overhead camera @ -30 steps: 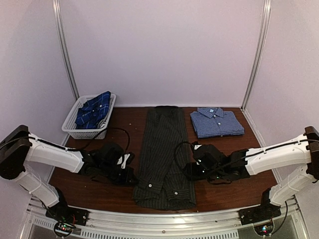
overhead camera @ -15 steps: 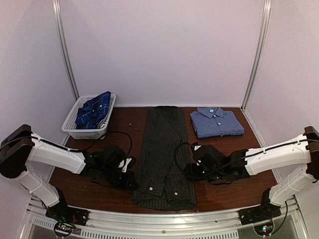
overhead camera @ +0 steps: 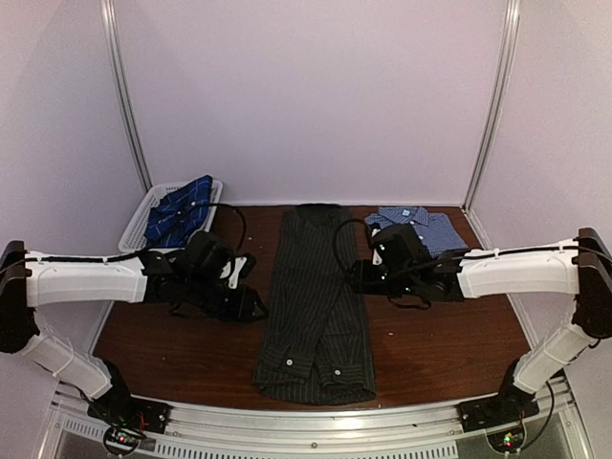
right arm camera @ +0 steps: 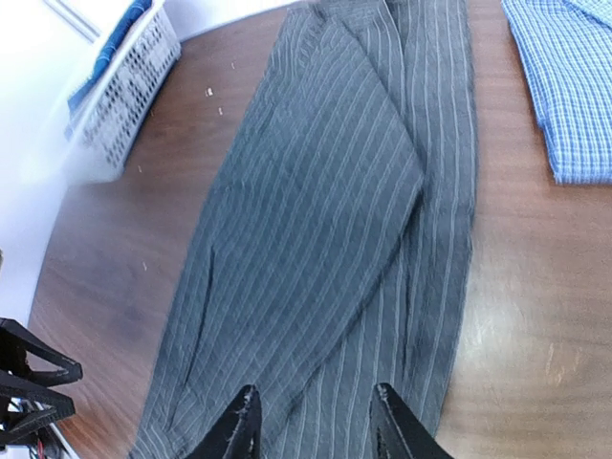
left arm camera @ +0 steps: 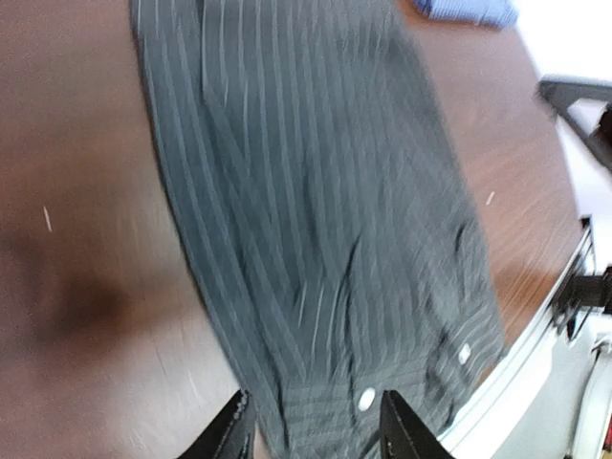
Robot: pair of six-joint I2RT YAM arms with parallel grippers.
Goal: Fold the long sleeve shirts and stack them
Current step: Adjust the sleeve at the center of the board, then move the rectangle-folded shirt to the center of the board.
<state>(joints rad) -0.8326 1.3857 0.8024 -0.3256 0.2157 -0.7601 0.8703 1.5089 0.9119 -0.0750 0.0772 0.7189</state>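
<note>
Charcoal pinstriped shirt [overhead camera: 314,296] lying flat, left claw [left arm camera: 316,435] and right claw [right arm camera: 316,426] part-open, empty, above it.

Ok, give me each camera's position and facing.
Top external: above and behind the bases, looking down on the table; left arm and right arm show.
Left wrist: on the left arm, down across the pinstriped shirt; its fingertips show.
Right wrist: on the right arm, down along that shirt toward the basket; its fingertips show.
Shared: both wrist views catch the blue check shirt too.
</note>
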